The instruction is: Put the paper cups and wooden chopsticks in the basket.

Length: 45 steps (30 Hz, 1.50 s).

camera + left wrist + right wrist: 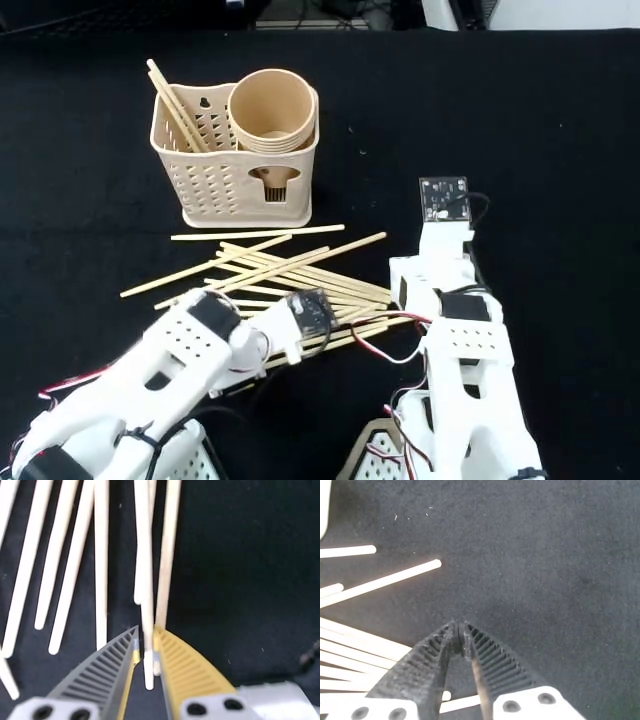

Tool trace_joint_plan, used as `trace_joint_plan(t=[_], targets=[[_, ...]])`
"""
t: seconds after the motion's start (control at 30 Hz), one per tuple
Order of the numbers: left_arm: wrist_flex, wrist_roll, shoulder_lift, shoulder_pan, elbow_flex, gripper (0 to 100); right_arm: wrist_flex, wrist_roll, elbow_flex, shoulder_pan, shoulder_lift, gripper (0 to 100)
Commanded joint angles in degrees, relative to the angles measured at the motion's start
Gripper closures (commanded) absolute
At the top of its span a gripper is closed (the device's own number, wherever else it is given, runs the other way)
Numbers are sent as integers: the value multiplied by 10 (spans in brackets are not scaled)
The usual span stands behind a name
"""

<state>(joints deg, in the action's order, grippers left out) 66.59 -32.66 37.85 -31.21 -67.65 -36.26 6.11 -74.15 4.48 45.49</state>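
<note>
A beige perforated basket point(215, 185) stands at the back left, holding stacked paper cups point(272, 105) and a few wooden chopsticks point(175, 105) that lean out of it. Several more chopsticks point(290, 275) lie in a loose pile on the black table in front of it. My left gripper point(145, 647) is down at the near end of the pile, shut on one chopstick point(146, 620) that runs between its grey and yellow fingers. My right gripper point(457, 630) sits just right of the pile, shut on nothing, with chopstick ends point(380, 582) beside it.
The left arm point(190, 350) comes in from the near left and the right arm point(455, 330) from the near right, close together at the pile. Bare black cloth point(540, 150) spreads to the right and behind.
</note>
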Motion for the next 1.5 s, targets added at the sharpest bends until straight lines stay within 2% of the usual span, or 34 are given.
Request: trace_joint_plan(t=[0.0,0.4,0.63,0.73,0.8,0.93,1.1,1.47], targets=[[-47,-6,11,8,-22,884,11,-2,1,4,11,973],[-45,-5,18,9,-15,863,11,-2,1,4,11,973],[95,-5,18,8,85,858,11,-2,-2,4,11,973],[114,-5,18,4,93,858,11,-2,-2,4,11,973],[103,-5,17,-1,74,853,11,-2,-1,4,11,973],[36,-4,17,0,15,778,11,-2,-1,4,11,973],[-30,11,12,-2,-24,775,11,-2,-1,4,11,973],[-61,11,11,1,-52,801,11,-2,-1,4,11,973]])
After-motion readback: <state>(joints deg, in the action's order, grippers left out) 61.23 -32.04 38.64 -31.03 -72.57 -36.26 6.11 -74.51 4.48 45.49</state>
